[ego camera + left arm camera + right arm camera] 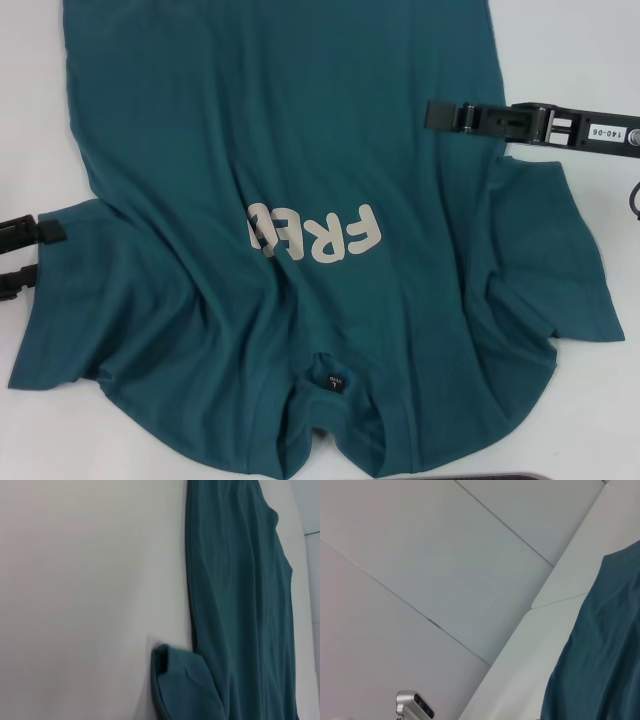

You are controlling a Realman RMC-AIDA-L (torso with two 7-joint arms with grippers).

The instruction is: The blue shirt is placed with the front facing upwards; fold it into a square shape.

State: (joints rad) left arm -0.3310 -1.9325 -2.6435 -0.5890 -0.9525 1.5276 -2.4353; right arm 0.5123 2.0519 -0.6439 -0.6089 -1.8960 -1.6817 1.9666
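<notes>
Table: Because we need room to fold, the white table (pixel 600 60) carries nothing but the garment on its surface, with bare margins showing on either side.
Shirt: As the task wants the front up, the blue shirt (pixel 290 150) lies chest-side up across the middle of the table, collar toward us and hem away, so the letters read upside down from our head view. We judge no fold is made yet; the cloth is loosely rumpled around the collar.
Right sleeve: The right sleeve (pixel 545 260) spreads outward and flat, which we think leaves it ready to be turned inward over the body.
Left sleeve: The left sleeve (pixel 60 300) also spreads out to the shirt's side; its cuff (pixel 180 680) shows curled in our left wrist view.
Right gripper: Our right gripper (pixel 435 114) reaches in over the shirt's right side edge, above the sleeve. We cannot tell how its fingers stand.
Left gripper: Our left gripper (pixel 30 258) sits at the table's left edge, just beside the left sleeve, its two fingers spread apart and holding nothing, we judge in order to take the sleeve edge.
Lettering: The cream letters (pixel 315 232) sit mid-chest, partly creased.
Label: The small black label (pixel 331 383) marks the inside of the neck, nearest us.
</notes>
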